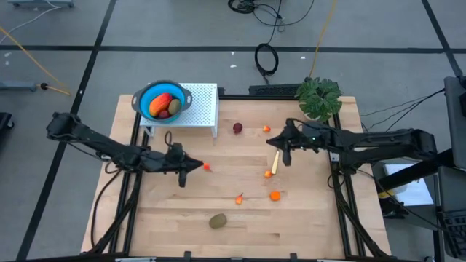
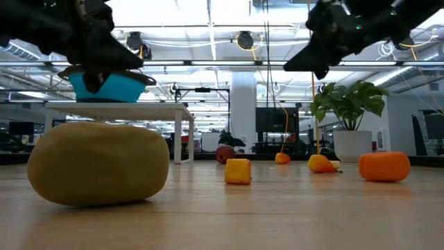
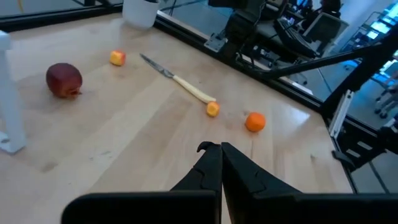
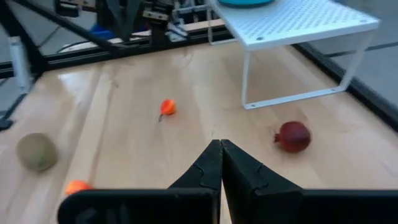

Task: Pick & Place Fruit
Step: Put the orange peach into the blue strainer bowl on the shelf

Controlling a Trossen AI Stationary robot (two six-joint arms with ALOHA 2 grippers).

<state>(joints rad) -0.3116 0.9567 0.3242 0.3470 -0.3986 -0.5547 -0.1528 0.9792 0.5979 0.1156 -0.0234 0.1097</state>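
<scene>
A blue bowl (image 1: 162,100) on a white perforated stand (image 1: 200,102) holds an elongated red-orange fruit (image 1: 160,103) and a brown-green oval. On the table lie a dark red ball (image 1: 237,128), a brown-green oval (image 1: 218,220) near the front edge, and several small orange pieces (image 1: 274,195). My left gripper (image 1: 198,165) is shut and empty above the table's middle left, next to a tiny orange bit (image 1: 207,167). My right gripper (image 1: 269,142) is shut and empty above the table, right of the red ball. The red ball also shows in the right wrist view (image 4: 292,136).
A yellow-handled knife (image 1: 274,163) lies right of centre on the table. A potted green plant (image 1: 319,97) stands at the far right corner. The stand takes up the far left. Bare wood lies open at the front right and the front left.
</scene>
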